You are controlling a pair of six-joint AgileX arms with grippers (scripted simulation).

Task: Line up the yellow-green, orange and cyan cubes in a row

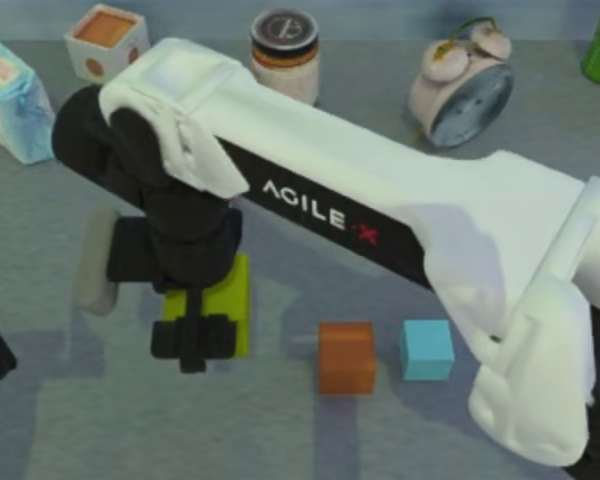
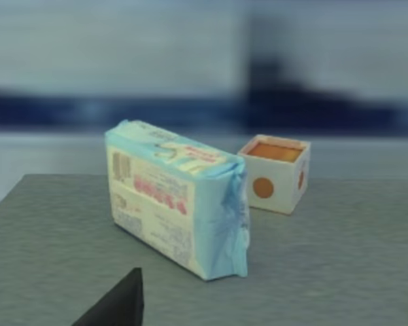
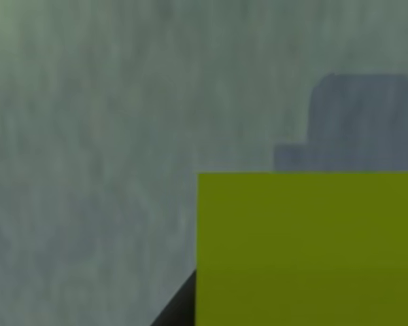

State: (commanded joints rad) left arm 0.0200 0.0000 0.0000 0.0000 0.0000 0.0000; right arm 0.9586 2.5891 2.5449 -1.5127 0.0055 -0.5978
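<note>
Yellow-green cube point(image 1: 234, 300) sits left of the orange cube point(image 1: 346, 356) and cyan cube point(image 1: 426, 349), which already stand side by side on the desk point(image 1: 280, 440). Your right tool point(image 1: 192, 340) is over it, and the fingers grip it. Judged from this, you are placing it; next it needs aligning with the pair. Your left tool point(image 2: 115, 305) is parked at the left edge, mostly cut off.

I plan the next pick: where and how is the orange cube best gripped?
Probably from straight above, fingers closing on the orange cube front and back faces: the cyan cube sits close on its right, while those faces look free and flat.
</note>
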